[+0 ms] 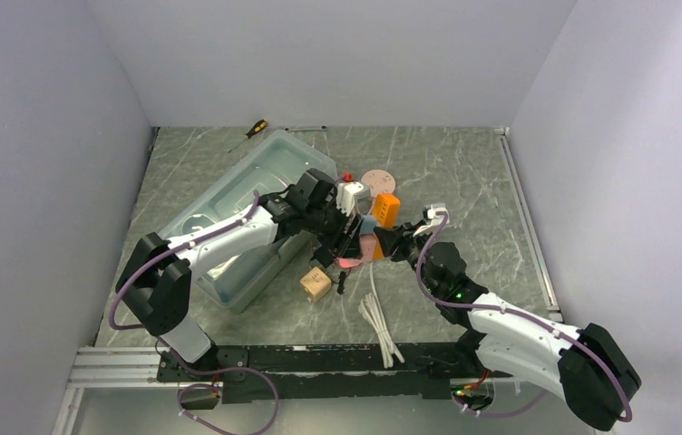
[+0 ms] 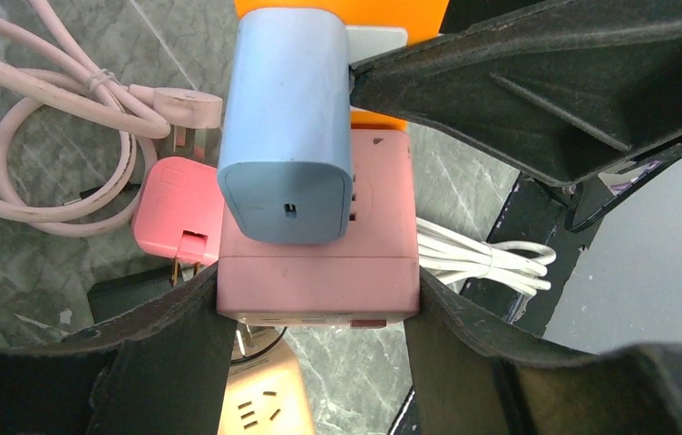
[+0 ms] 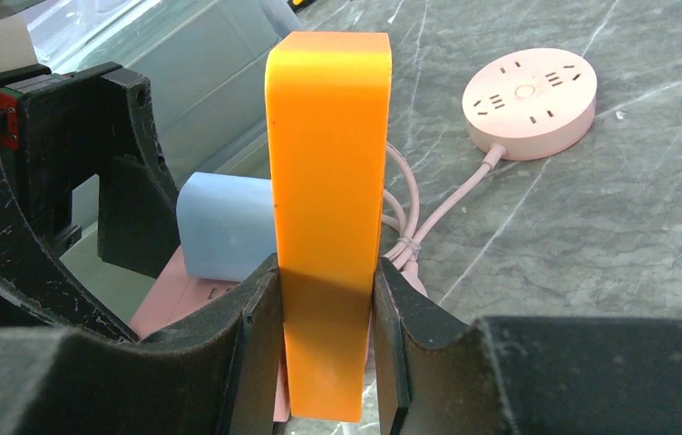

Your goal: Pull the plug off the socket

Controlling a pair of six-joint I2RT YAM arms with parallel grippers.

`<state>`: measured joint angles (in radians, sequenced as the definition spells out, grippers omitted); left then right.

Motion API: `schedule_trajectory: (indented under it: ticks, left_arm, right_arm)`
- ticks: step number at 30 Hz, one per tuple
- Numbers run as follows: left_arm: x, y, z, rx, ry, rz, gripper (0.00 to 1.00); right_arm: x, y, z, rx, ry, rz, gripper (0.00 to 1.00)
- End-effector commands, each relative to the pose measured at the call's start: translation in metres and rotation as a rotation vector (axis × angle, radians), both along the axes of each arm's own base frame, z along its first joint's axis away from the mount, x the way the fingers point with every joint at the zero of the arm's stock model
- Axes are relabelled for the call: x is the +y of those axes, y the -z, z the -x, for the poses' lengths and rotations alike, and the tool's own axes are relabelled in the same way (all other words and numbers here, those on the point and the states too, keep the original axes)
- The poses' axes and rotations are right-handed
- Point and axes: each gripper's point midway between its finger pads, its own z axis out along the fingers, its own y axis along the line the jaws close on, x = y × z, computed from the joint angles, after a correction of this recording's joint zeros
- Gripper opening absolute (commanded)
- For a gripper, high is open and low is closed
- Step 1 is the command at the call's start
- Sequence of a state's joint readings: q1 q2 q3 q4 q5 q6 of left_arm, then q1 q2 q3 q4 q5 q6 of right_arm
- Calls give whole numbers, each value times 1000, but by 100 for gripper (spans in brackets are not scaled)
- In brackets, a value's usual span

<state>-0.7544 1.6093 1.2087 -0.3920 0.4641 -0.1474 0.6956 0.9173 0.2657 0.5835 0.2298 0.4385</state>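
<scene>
The orange socket block stands upright at the far side of the pink socket cube [image 2: 381, 192]. The right end effector [image 3: 324, 294] is clamped tight on its two broad faces. Its lower end shows between and past those fingers. From the left wrist only an orange sliver shows beyond the cube's far edge.

The left end effector [image 2: 317, 304] is about half open, with its fingers pressed against opposite sides of the cube, gripping it. A blue adapter [image 2: 287, 136] sits plugged into the orange block, over the cube's upper face, and covers most of it.

Just left of the cube lies a pink plug [image 2: 179, 213], its pins half hidden under the left finger. A coiled pink cable [image 2: 11, 154] runs off frame beyond it. Just right of the cube lies a bundled white cable [image 2: 487, 263], partly behind the finger. Near the cube's front a beige socket block [image 2: 260, 403] is cut off by the frame edge.

Past the cube a round pink socket [image 3: 530, 100] rests on the marbled desk [image 1: 464, 181]. Left of the cube sits a clear bin [image 1: 228, 204], and well beyond it a screwdriver [image 1: 254, 130] lies by the back wall. From overhead the arms crowd the cube, and little of it shows.
</scene>
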Motion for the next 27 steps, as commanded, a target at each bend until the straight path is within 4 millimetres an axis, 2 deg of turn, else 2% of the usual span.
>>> schedule_trajectory:
  ticks: [1,5,13,18,27]
  left_arm:
    - [25,-2,-30,-43,-129,-65,0]
    - [13,-21,-11,-58,33,22,0]
    - [6,-49,17,-91,218,147,0]
    - [6,-49,15,-94,207,138,0]
    - [32,-22,-27,-111,-63,-48,0]
  right_arm:
    - [0,-45,-6,-119,18,-71,0]
    - [3,-48,-1,-137,-15,-94,0]
    - [4,-48,0,-137,-47,-134,0]
    - [4,-48,-1,-135,-45,-130,0]
    - [-7,-46,-6,-136,18,-97,0]
